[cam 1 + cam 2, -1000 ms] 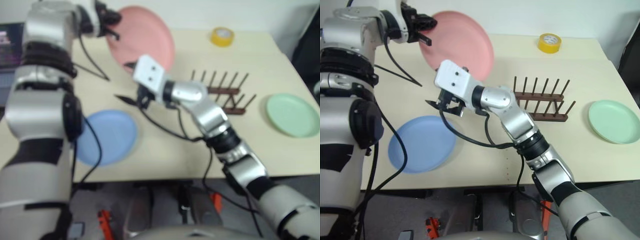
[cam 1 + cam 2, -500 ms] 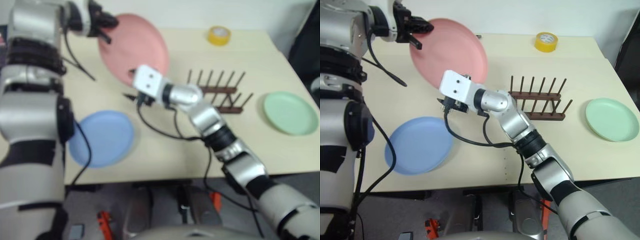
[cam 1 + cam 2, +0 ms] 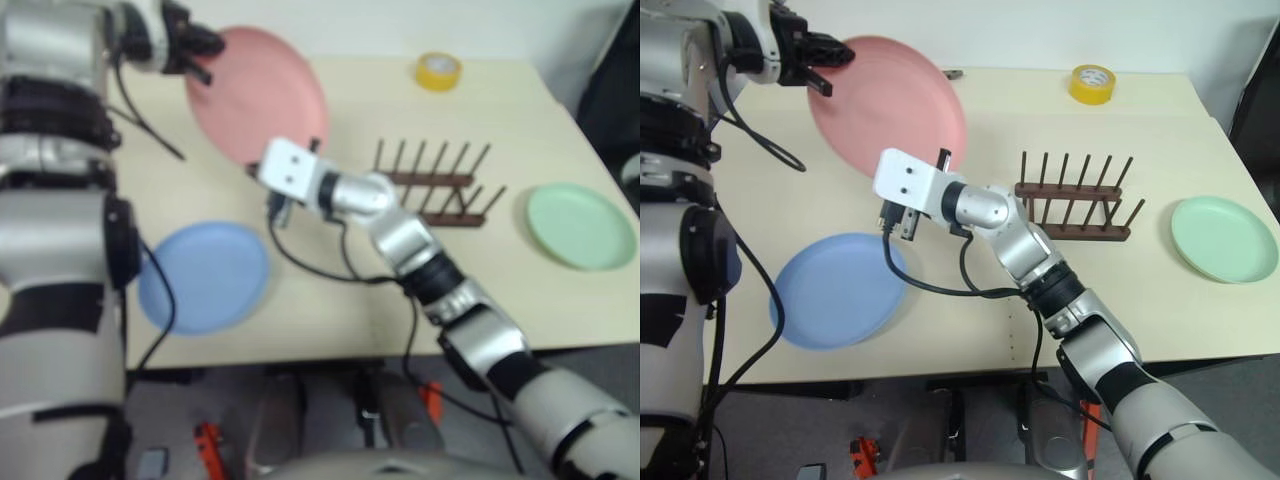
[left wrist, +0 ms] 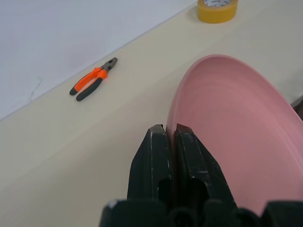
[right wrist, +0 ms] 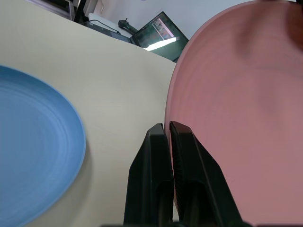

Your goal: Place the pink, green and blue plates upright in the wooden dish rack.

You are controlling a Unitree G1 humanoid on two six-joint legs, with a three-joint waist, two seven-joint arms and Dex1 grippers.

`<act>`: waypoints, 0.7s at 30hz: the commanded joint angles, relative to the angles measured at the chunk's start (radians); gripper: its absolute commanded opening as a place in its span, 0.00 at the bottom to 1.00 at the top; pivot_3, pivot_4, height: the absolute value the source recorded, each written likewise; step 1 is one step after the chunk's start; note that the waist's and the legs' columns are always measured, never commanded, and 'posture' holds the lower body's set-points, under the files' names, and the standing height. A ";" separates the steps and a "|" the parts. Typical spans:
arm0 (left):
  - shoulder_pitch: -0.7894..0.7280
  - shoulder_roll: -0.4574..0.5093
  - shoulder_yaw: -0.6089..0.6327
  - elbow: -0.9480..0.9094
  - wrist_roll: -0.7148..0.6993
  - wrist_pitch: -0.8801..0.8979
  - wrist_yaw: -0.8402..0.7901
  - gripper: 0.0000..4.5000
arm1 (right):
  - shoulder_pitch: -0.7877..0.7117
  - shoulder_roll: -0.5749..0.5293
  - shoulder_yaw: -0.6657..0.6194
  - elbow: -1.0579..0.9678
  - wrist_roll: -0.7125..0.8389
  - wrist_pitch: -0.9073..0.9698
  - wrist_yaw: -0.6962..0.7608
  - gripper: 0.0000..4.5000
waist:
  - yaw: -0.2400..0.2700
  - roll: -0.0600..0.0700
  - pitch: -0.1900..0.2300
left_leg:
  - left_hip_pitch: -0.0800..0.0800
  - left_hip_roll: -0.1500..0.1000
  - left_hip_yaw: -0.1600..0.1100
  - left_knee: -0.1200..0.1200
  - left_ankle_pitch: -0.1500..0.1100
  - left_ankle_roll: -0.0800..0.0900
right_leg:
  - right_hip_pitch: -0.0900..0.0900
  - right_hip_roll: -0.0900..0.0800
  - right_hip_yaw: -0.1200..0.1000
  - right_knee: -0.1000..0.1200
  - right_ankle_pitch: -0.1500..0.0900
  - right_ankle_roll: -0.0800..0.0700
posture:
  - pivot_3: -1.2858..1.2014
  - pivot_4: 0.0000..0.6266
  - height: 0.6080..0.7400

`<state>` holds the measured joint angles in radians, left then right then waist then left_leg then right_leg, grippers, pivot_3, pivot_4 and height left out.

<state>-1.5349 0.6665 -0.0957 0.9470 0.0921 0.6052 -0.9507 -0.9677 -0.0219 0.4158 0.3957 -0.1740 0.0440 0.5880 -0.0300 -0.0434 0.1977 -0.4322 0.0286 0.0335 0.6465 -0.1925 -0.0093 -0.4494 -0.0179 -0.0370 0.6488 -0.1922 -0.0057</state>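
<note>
The pink plate (image 3: pixel 890 105) is held tilted up off the table at the back left. My left gripper (image 4: pixel 170 128) is shut on its upper left rim. My right gripper (image 5: pixel 169 126) is shut on the lower rim, its fingers pinching the plate's edge. The blue plate (image 3: pixel 835 290) lies flat on the table at the front left, just below my right gripper. Far to the right lies the green plate (image 3: pixel 1225 240), also flat. Between them, right of centre, stands the wooden dish rack (image 3: pixel 1075 205) with nothing between its pegs.
A roll of yellow tape (image 3: pixel 1092 83) sits at the back of the table beyond the rack. Orange-handled pliers (image 4: pixel 92 85) lie near the back edge. A laptop (image 5: pixel 158 38) stands past the table's left side. The table's front edge runs just below the blue plate.
My right gripper, open a second ago beside the pink plate's lower rim, has shut on that rim. The left gripper keeps its hold, and the plate has drifted slightly left.
</note>
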 commanded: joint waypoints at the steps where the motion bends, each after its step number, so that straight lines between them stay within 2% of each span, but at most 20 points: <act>1: 0.001 0.018 0.010 -0.082 -0.019 0.011 -0.026 0.00 | -0.023 0.003 -0.036 -0.025 0.014 -0.031 -0.009 0.01 | 0.000 0.000 0.000 | 0.000 0.000 0.000 0.000 0.000 0.000 | 0.000 0.000 0.000 0.000 0.000 0.000 | 0.52 0.24 1.00; 2: 0.007 0.023 0.014 -0.094 -0.023 0.020 -0.027 0.12 | -0.023 0.002 -0.039 -0.028 0.017 -0.033 -0.008 0.00 | 0.000 0.000 0.000 | 0.000 0.000 0.000 0.000 0.000 0.000 | 0.000 0.000 0.000 0.000 0.000 0.000 | 0.52 0.24 1.00; 3: 0.014 0.031 0.017 -0.110 -0.027 0.031 -0.031 0.17 | -0.023 0.002 -0.043 -0.030 0.022 -0.038 -0.007 0.00 | 0.000 0.000 0.000 | 0.000 0.000 0.000 0.000 0.000 0.000 | 0.000 0.000 0.000 0.000 0.000 0.000 | 0.52 0.24 1.00; 13: 0.044 0.103 0.077 -0.320 -0.107 0.158 -0.053 0.94 | -0.032 0.006 -0.072 -0.021 0.057 -0.073 0.012 0.00 | -0.001 0.000 0.000 | 0.000 0.000 -0.001 0.000 0.000 0.000 | 0.000 0.000 0.001 0.000 0.000 0.000 | 0.52 0.24 1.00; 14: 0.040 0.112 0.092 -0.346 -0.119 0.174 -0.046 0.99 | -0.034 0.005 -0.073 -0.018 0.061 -0.076 0.015 0.00 | -0.001 0.000 0.000 | 0.000 0.000 -0.001 0.000 0.000 0.000 | 0.000 0.000 0.001 0.000 0.000 0.000 | 0.52 0.24 1.00; 17: 0.051 0.158 0.124 -0.442 -0.159 0.212 -0.059 0.99 | -0.037 0.001 -0.077 -0.014 0.066 -0.082 0.025 0.00 | -0.003 0.000 0.000 | 0.000 0.000 -0.001 0.000 0.000 0.000 | 0.000 0.000 0.001 0.001 0.000 0.000 | 0.52 0.24 1.00; 21: 0.201 0.253 0.219 -0.781 -0.315 0.406 -0.130 0.99 | -0.053 -0.018 -0.129 -0.012 0.116 -0.056 0.043 0.00 | -0.008 0.000 0.000 | 0.001 0.001 -0.001 -0.001 0.000 0.000 | 0.000 -0.001 0.003 0.000 0.000 0.000 | 0.52 0.24 1.00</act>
<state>-1.3449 0.8934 0.0806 0.2841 -0.1676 0.9527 -1.0626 -0.9783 -0.0363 0.3333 0.4033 -0.0918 -0.0074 0.6282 -0.0375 -0.0431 0.1978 -0.4311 0.0298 0.0313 0.6455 -0.1924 -0.0098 -0.4497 -0.0196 -0.0346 0.6495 -0.1925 -0.0061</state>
